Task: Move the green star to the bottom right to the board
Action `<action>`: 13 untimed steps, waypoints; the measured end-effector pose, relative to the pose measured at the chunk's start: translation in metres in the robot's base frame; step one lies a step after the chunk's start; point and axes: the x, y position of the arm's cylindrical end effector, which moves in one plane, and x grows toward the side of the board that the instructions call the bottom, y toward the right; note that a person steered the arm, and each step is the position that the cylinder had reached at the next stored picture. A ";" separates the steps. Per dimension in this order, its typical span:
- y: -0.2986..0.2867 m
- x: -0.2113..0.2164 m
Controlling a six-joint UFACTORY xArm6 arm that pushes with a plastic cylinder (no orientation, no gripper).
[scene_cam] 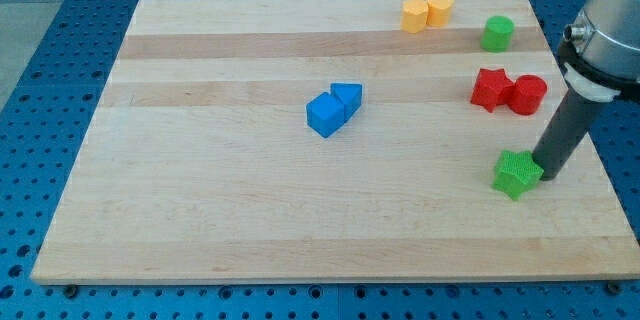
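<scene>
The green star (516, 173) lies on the wooden board (250, 210) near the view's right edge, in the lower right part. My tip (551, 174) stands on the board just to the right of the star, touching or almost touching its right side. The dark rod rises from the tip up toward the view's top right.
A red star (489, 89) and a red cylinder (527, 94) sit together above the green star. A green cylinder (497, 33) is higher up. Two yellow blocks (426, 13) are at the top. A blue cube (325, 115) and a blue triangular block (347, 96) sit mid-board.
</scene>
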 end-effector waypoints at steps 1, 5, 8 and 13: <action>0.000 -0.007; -0.020 0.035; -0.071 -0.002; -0.123 0.044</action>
